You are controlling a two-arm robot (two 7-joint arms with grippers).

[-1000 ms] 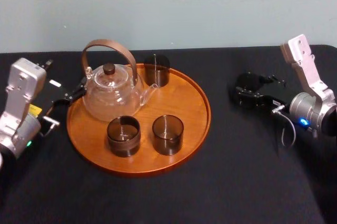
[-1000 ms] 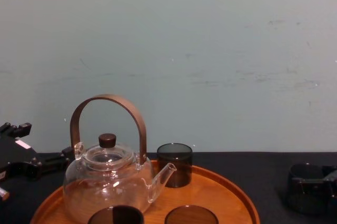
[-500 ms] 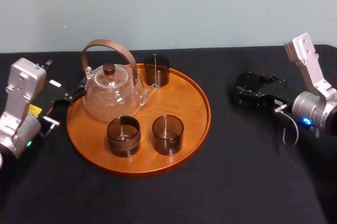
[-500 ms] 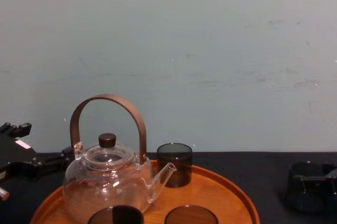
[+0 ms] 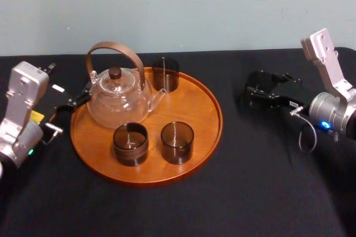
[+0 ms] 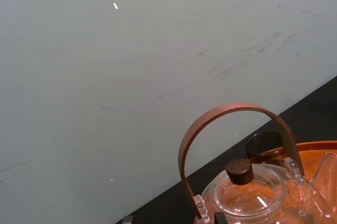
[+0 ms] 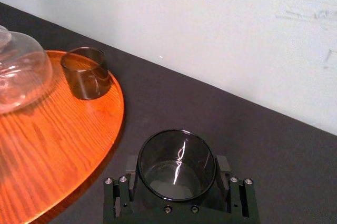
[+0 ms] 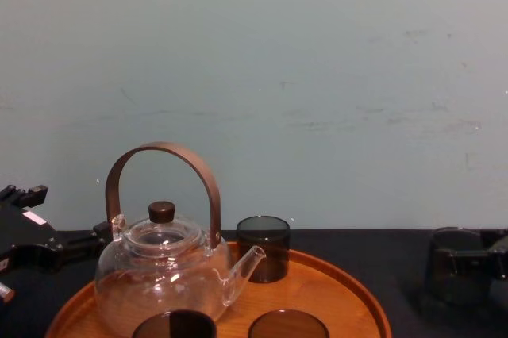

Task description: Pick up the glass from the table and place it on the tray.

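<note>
R gripper point(image 5: 257, 93), clamped on glass point(image 7: 176, 166), should keep it upright & clear tray point(image 5: 201, 103) rim; L gripper point(image 5: 77, 99) idle beside tray.

Right gripper point(image 5: 257, 94) clamped around glass point(image 7: 176, 167), far right; left gripper point(image 5: 78, 98) parked far left.

The glass point(image 7: 176, 165) sits clasped in the right gripper point(image 5: 260, 93), over the table point(image 5: 250, 181). The tray point(image 5: 201, 104) lies on the table to that gripper's left. On it, the teapot point(image 5: 118, 99) stands at the side nearest the left gripper point(image 5: 75, 101). A rear glass point(image 5: 166, 74) is behind the spout, and two front glasses point(image 5: 130, 143) stand side by side before it.
</note>
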